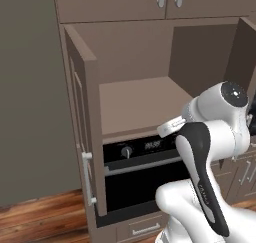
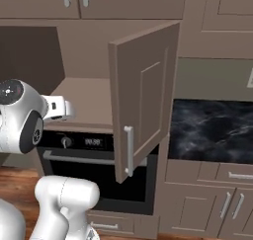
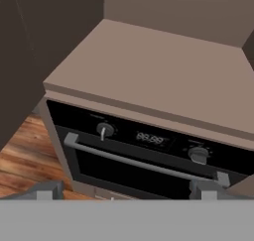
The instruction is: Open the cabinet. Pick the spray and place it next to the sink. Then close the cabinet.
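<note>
1. Two doors of the cabinet (image 1: 135, 102) stand swung open above the black oven (image 1: 135, 177). The left door (image 1: 85, 117) sticks out towards us, and the right door (image 2: 143, 100) hangs out over the oven's right side.
2. We see the gripper (image 3: 126, 191) spread wide with nothing between its fingertips (image 3: 49, 190). It's looking down at the cabinet's tan floor and the oven front.
3. We honestly can't tell where the spray is from these angles, so that's risk number one: reaching in blind and knocking it over, or shoving it deeper.
4. Risk two, in our view: the arm is tucked between both open doors. A wide swing could clip the right door's bar handle (image 2: 128, 150) or push a door partly shut on the wrist.
5. Risk three: the hand sits well above the oven handle (image 3: 139, 163) and knobs (image 3: 105, 131). Coming in too low could catch the cabinet's front lip rather than clearing it.
6. Writing: the oven display (image 3: 150, 138) shows pale digits, too blurry for us to read. We can't spot any brand names or labels.
</note>
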Robot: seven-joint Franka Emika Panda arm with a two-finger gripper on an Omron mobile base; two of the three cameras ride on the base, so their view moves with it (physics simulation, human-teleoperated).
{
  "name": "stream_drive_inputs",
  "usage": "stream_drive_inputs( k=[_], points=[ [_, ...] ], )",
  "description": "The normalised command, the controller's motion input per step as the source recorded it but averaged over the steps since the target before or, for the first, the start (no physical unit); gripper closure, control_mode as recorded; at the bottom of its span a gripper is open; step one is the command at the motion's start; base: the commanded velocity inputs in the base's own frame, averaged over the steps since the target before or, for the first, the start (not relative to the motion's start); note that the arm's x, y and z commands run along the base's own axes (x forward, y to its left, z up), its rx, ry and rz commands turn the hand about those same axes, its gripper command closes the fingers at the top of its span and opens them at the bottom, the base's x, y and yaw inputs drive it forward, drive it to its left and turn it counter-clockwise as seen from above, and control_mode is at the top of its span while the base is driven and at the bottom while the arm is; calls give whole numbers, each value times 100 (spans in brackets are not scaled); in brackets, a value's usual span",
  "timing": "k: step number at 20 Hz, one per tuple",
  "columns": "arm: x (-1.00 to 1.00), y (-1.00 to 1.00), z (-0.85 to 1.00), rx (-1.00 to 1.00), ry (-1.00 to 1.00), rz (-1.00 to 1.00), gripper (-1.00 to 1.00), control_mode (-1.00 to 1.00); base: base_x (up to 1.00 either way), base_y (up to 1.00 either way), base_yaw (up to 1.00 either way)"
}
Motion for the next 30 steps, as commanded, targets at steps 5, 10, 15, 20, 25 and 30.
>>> stream_drive_inputs(
  k=[5,10,15,20,25,30],
  points=[
    [0,0,0,0,0,0,-100,100,22,-4,-7],
    [0,0,0,0,0,0,-100,100,0,0,0],
    [0,0,0,0,0,0,-100,100,0,0,0],
    [0,0,0,0,0,0,-100,100,0,0,0],
    [0,0,0,0,0,0,-100,-100,0,0,0],
    [0,0,0,0,0,0,-100,-100,0,0,0]
  ],
)
